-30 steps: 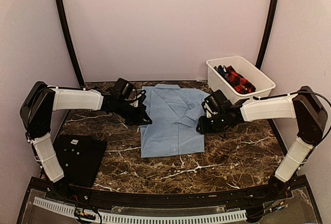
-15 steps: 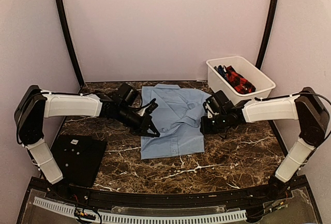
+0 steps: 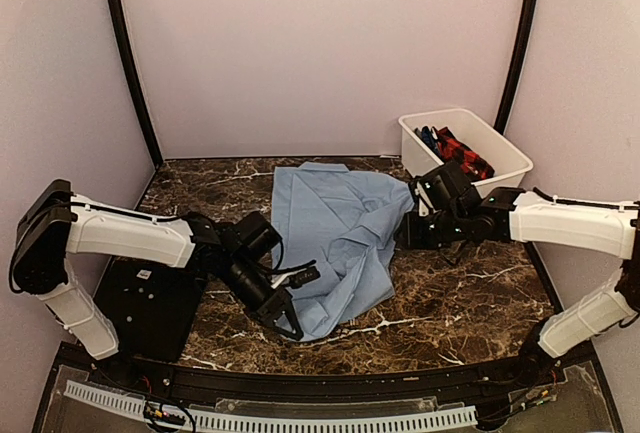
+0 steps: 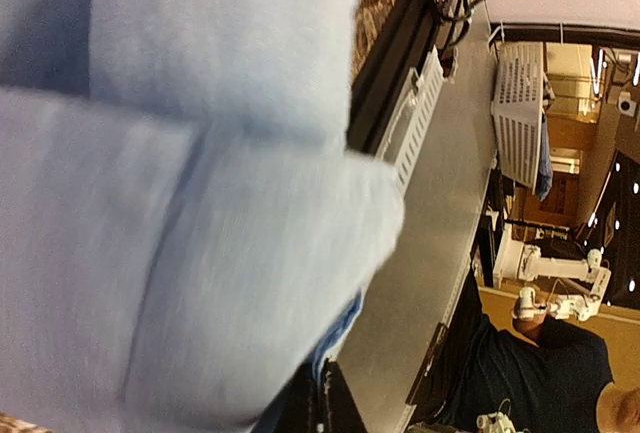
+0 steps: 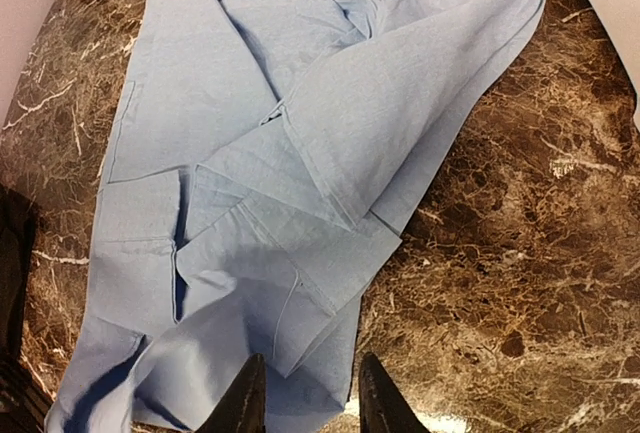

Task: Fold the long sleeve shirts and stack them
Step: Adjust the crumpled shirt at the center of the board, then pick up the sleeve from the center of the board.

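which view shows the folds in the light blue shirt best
Right wrist: the light-blue shirt is sharp and mostly in frame, with creases, seams and overlapping layers plain. Top external shows the whole shirt, but small, so the folds are harder to read. Left wrist shows it only as blurred blue cloth, very close.

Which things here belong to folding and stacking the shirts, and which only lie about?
Job: light-blue collared cloth shirt; folded black shirt; red-black checked shirt and dark blue garment, both in the white plastic bin.
Lying about: that bin itself.
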{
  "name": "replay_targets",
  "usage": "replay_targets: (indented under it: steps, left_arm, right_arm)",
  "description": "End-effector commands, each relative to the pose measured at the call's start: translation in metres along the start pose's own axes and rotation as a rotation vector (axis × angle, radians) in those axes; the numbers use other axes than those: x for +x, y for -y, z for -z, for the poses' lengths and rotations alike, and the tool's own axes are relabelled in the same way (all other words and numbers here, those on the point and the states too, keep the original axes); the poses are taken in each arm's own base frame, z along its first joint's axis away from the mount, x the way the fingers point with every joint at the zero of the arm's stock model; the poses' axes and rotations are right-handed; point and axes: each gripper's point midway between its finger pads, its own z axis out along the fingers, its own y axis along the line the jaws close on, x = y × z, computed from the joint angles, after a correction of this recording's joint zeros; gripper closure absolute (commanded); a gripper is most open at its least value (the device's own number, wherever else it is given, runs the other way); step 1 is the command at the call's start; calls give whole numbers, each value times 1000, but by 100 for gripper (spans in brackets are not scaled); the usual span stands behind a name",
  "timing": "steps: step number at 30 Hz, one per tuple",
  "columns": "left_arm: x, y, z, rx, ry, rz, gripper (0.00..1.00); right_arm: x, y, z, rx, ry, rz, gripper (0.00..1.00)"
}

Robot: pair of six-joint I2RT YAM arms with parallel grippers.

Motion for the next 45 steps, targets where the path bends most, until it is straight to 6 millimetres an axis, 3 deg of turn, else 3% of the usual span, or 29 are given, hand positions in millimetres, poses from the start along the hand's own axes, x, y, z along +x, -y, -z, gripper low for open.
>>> replay_targets:
  steps: [1, 5, 10, 14, 18, 22, 25, 28, 36, 45]
  left_arm:
    - [37, 20, -5, 63, -84, -54, 100]
    - [52, 14, -14, 41, -123, -49, 97]
    - [54, 11, -15, 26, -111, -33, 85]
    - [48, 15, -8, -2, -74, -47, 64]
    - [17, 16, 9, -99, 45, -55, 55]
    - [-25, -26, 49, -327, 226, 81, 53]
    - [-48, -61, 78, -461, 343, 156, 52]
    - [-68, -76, 91, -482, 405, 189, 51]
    - [-102, -125, 89, -528, 432, 269, 50]
    - [-128, -146, 89, -537, 461, 298, 50]
  right_arm:
    - [16, -4, 2, 26, -33, 23, 70]
    - [31, -15, -4, 19, -65, 54, 69]
    - [53, -26, -9, 16, -112, 92, 68]
    - [80, -36, -8, -10, -166, 112, 67]
    - [112, -41, -7, -17, -225, 124, 67]
    - [135, -48, -8, -29, -259, 128, 67]
    - [138, -49, -9, -22, -256, 122, 67]
    - [134, -50, -9, -18, -240, 109, 66]
    - [117, -52, -5, 9, -190, 110, 62]
    - [109, -54, -2, 23, -170, 120, 61]
